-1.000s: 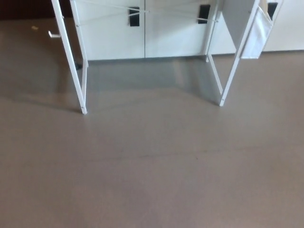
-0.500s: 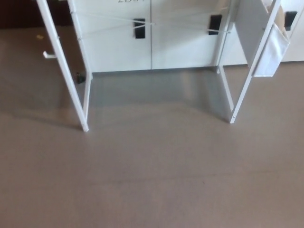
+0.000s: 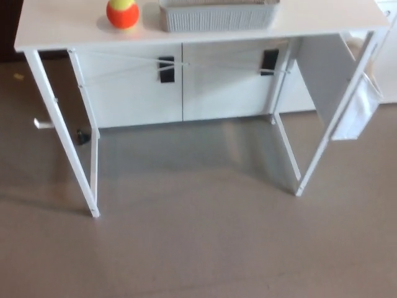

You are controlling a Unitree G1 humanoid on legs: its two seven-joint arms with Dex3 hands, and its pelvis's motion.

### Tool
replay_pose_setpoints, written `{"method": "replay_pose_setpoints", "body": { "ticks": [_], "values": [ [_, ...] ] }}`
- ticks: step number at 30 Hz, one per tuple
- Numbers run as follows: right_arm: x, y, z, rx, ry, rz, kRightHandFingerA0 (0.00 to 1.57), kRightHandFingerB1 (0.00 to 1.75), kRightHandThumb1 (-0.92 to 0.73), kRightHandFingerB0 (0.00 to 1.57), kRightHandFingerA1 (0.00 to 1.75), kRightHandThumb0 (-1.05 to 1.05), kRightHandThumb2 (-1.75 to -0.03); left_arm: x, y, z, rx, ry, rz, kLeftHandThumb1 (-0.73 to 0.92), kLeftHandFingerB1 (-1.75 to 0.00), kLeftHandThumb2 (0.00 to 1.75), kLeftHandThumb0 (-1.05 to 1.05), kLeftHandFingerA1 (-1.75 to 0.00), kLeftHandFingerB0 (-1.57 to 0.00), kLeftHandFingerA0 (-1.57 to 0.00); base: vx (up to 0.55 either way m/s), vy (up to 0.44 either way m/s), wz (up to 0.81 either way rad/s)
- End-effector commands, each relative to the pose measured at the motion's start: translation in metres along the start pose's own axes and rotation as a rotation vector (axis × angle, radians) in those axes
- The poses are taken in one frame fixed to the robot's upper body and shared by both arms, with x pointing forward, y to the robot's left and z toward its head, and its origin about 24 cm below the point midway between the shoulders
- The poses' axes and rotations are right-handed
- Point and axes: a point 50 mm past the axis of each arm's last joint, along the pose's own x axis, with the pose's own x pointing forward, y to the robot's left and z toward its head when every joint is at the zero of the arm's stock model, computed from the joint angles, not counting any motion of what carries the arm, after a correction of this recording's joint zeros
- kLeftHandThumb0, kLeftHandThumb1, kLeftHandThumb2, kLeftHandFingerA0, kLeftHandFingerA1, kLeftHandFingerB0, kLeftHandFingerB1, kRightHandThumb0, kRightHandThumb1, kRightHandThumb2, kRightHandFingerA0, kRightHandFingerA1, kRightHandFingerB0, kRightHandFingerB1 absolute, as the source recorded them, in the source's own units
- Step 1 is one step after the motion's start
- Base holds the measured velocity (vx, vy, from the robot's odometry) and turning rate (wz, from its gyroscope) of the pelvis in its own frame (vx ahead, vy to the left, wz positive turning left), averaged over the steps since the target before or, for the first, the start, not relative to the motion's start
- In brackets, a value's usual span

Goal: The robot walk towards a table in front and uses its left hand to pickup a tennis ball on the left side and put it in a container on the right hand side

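Head view: an orange-and-yellow tennis ball [image 3: 123, 12] sits left on the white counter [image 3: 56, 28], just beside the grey ribbed container [image 3: 217, 17], apparently staged for a short carry; neither left hand nor right hand is in frame.

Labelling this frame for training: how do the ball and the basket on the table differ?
The ball is orange and yellow; the basket is pale grey. The ball is round and small, the basket wide and ribbed. The ball sits left of the basket. Both rest on the white table.
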Motion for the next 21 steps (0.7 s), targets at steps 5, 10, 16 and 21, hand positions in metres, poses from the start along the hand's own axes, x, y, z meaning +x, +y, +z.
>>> {"method": "replay_pose_setpoints", "body": {
  "ticks": [5,10,16,21],
  "values": [
    [0.0017,-0.0062,-0.0008,0.007,0.016,-0.021,0.56,0.41,-0.45,0.35,0.47,-0.31,-0.62,0.0025,0.0051,0.0018,-0.006,0.003,0.018,0.51,-0.41,0.54,-0.03,-0.48,-0.36,-0.55,0.51,-0.040,0.17],
    [0.0017,-0.0059,-0.0012,0.013,0.005,-0.027,0.57,0.41,-0.45,0.35,0.48,-0.29,-0.61,0.0037,0.0056,0.0023,-0.015,0.000,0.015,0.52,-0.42,0.56,-0.03,-0.50,-0.36,-0.54,0.49,0.033,-0.03],
    [0.0014,-0.0059,-0.0026,0.007,0.013,-0.029,0.59,0.41,-0.44,0.35,0.49,-0.28,-0.61,0.0036,0.0061,0.0021,-0.023,0.009,0.019,0.52,-0.42,0.57,0.01,-0.50,-0.35,-0.54,0.34,0.043,-0.21],
    [0.0009,-0.0055,-0.0016,0.004,0.013,-0.026,0.57,0.41,-0.45,0.34,0.48,-0.30,-0.62,0.0040,0.0066,0.0041,-0.021,0.020,0.019,0.51,-0.41,0.55,-0.02,-0.49,-0.36,-0.54,0.34,0.288,-0.14]
  ]
}}
